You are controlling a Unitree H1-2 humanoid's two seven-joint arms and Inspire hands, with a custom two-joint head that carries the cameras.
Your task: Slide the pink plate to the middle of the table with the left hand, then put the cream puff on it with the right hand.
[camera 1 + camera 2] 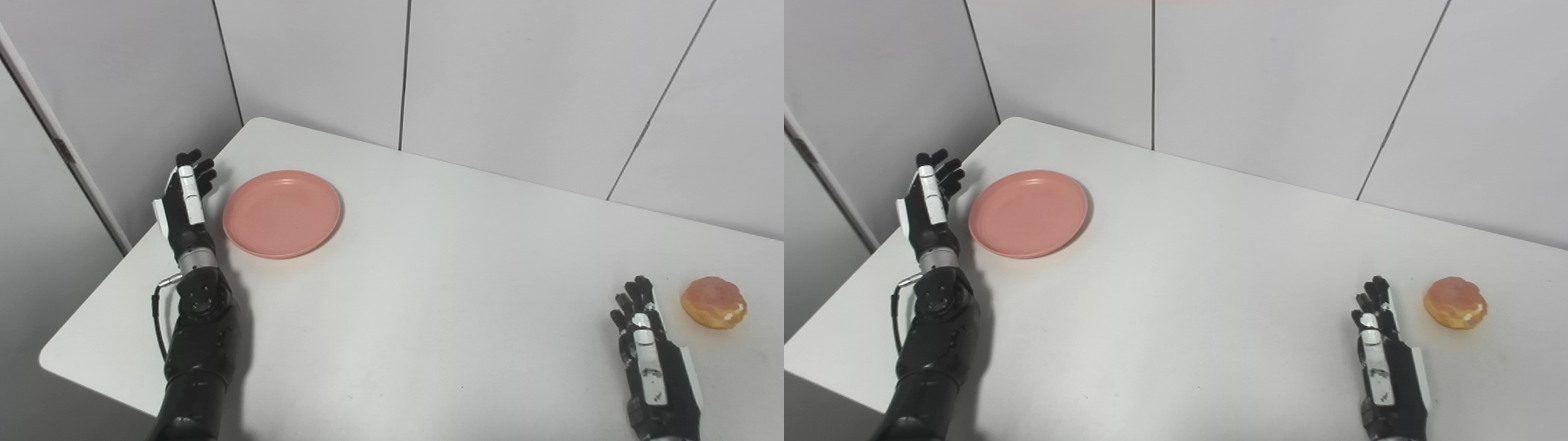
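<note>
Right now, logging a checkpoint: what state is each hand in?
Left hand: open, empty, beside the round pink plate.
Right hand: open, empty, beside the glazed cream puff.

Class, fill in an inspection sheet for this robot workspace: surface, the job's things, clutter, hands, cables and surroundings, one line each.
Surface: white table with rounded corners, plain and matte.
Job's things: pink plate at the far left of the table, nothing on it; cream puff at the right, lying directly on the table.
Clutter: nothing seen.
Hands: left hand open, just left of the plate, not touching it; right hand open, just left of the cream puff, holding nothing.
Cables: a thin cable loop at the left wrist, beside the forearm.
Surroundings: grey wall panels with dark seams behind the table.
</note>
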